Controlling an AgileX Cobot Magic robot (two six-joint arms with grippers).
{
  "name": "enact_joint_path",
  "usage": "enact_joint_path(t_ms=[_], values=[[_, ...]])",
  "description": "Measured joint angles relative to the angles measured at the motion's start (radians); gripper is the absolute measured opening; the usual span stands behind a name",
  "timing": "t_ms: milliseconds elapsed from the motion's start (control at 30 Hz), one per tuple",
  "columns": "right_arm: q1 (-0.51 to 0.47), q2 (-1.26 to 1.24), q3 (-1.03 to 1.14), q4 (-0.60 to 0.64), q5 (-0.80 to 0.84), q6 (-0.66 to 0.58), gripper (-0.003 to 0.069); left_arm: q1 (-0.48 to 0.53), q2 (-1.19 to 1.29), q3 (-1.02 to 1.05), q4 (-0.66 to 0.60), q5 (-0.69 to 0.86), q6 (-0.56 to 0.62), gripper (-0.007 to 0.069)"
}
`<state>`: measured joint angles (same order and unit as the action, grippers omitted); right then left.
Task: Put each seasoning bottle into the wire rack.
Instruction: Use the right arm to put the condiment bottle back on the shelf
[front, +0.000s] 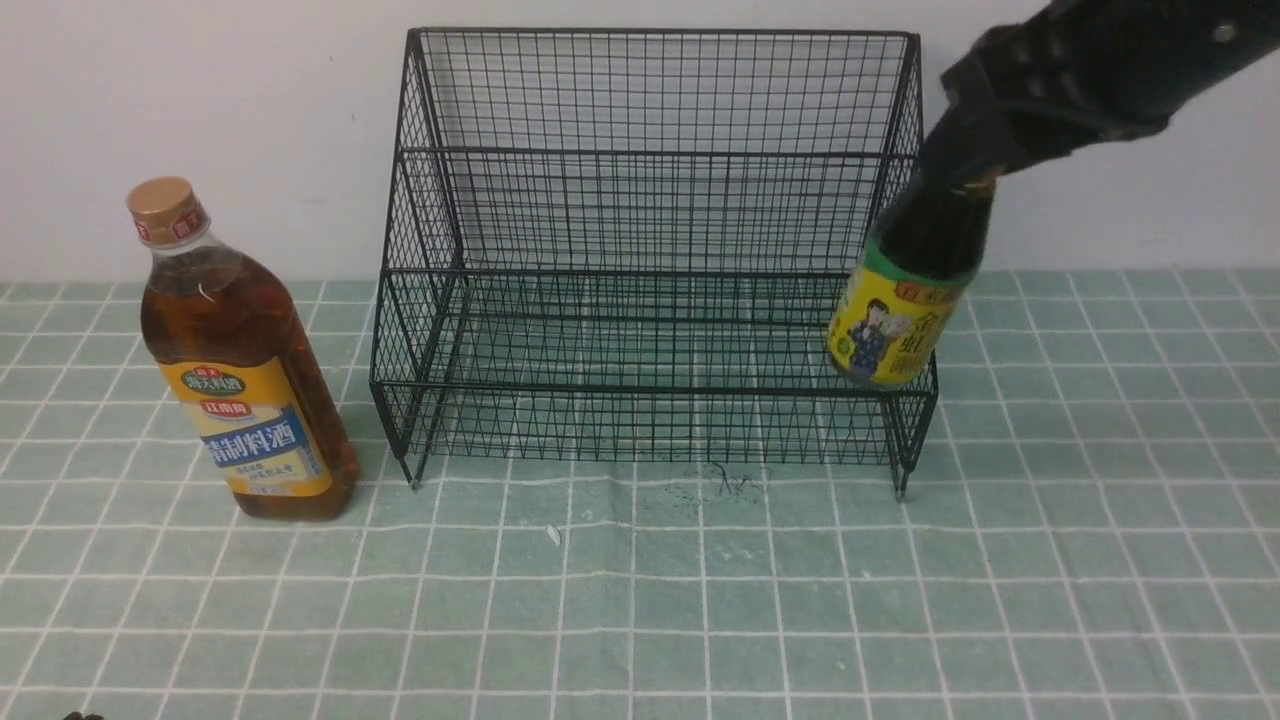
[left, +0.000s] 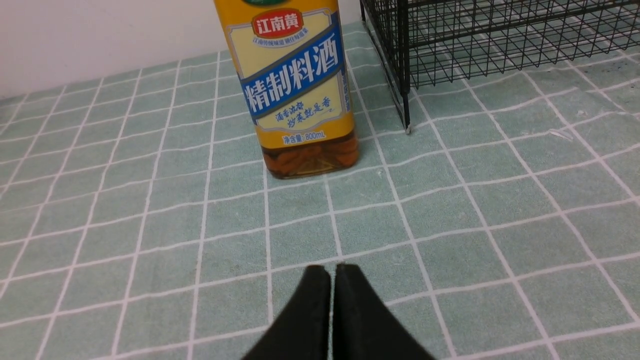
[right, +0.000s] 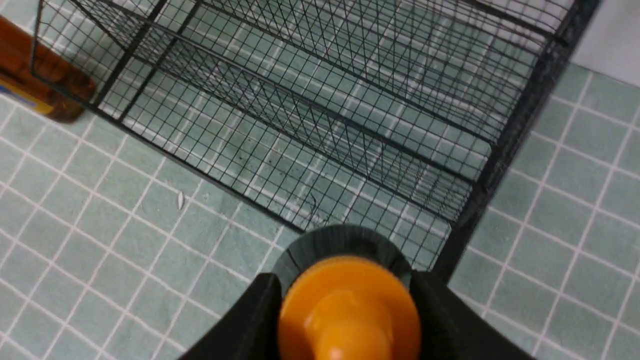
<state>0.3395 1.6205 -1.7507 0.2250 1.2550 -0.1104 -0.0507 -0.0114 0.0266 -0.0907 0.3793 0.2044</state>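
Left claw, nearest of all, hovers low over the pale green checked tablecloth at the near left. Its two black fingers are pressed together with nothing between them.

Just beyond it stands a tall clear bottle of amber liquid with a gold cap and a yellow-and-blue label. It is upright on the cloth, close beside the rack's left legs but apart from them. It looks nearly full, so it is likely heavy, with smooth and possibly slippery walls; glass or plastic cannot be told. A hold at the narrower shoulder or at the neck under the cap seems safest, since the wide body may be too broad for the fingers.

Farther back on the right, the right claw clamps a small dark bottle with an orange pointed cap and a yellow label, one finger on either side just under the cap. The bottle hangs tilted, its base at the rack's near right corner, level with the low front rail. Whether it touches the wire cannot be told. It is probably light, but held so high it may swing or slip, so it wants a gentle set-down.

Centre and far, a large black wire-mesh rack with two stepped tiers and a tall back stands on short legs. Neither tier holds anything. A plain white wall is behind it.
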Motion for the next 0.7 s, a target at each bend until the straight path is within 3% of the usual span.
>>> enact_joint_path(t_ms=[267, 700], values=[[0.008, 0.149, -0.078, -0.071, -0.041, 0.017, 0.0298, 0.0, 0.0, 0.0, 0.0, 0.0, 0.0, -0.0006], [0.036, 0.271, -0.088, -0.087, -0.043, 0.019, 0.0298, 0.0, 0.0, 0.0, 0.0, 0.0, 0.0, -0.0006]])
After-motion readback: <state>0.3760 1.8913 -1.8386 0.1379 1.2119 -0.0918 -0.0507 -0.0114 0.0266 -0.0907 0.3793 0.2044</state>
